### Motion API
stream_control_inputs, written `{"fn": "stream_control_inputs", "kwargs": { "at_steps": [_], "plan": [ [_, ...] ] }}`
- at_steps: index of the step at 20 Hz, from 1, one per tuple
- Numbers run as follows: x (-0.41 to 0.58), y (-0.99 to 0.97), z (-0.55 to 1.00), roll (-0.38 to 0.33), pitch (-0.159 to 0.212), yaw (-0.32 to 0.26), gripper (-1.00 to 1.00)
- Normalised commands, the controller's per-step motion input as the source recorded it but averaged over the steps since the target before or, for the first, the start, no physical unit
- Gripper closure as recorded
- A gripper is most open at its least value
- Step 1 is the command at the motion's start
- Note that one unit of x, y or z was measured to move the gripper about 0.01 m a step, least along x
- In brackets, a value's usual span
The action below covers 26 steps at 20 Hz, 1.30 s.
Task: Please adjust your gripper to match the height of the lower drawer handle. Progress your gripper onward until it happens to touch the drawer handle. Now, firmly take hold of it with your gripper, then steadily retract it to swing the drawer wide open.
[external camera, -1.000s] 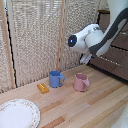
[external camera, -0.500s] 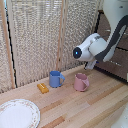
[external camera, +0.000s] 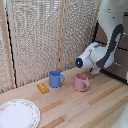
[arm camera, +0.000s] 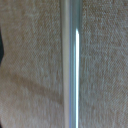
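Facing the drawer, the arm is bent low so the wrist lines up with the drawer handle, judged as the approach step. The handle fills the wrist view, close ahead. The gripper itself is hidden behind the arm; its opening cannot be told. The pink mug stands near the drawer.

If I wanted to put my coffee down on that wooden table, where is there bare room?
Bare wood runs along the near edge, from the floral plate toward the exterior view's right, in front of the pink mug. It is crowded mid-table: the small orange block, blue mug and pink mug sit in a row, with the robot arm hanging just beyond them.
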Motion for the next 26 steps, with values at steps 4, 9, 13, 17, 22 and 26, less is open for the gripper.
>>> {"fn": "stream_control_inputs", "kwargs": {
  "at_steps": [4,9,13,17,22,26],
  "plan": [
    [-0.029,-0.39,0.02,-0.018,0.078,0.194,1.00],
    [-0.031,-0.26,0.00,0.008,0.079,0.263,1.00],
    [-0.074,-0.17,0.00,0.059,0.001,0.281,1.00],
    [-0.072,-0.21,0.00,0.046,-0.002,0.086,1.00],
    [-0.034,0.31,-0.06,0.043,0.017,-0.008,1.00],
    [0.046,0.82,-0.10,0.141,0.066,0.000,1.00]
  ]
}}
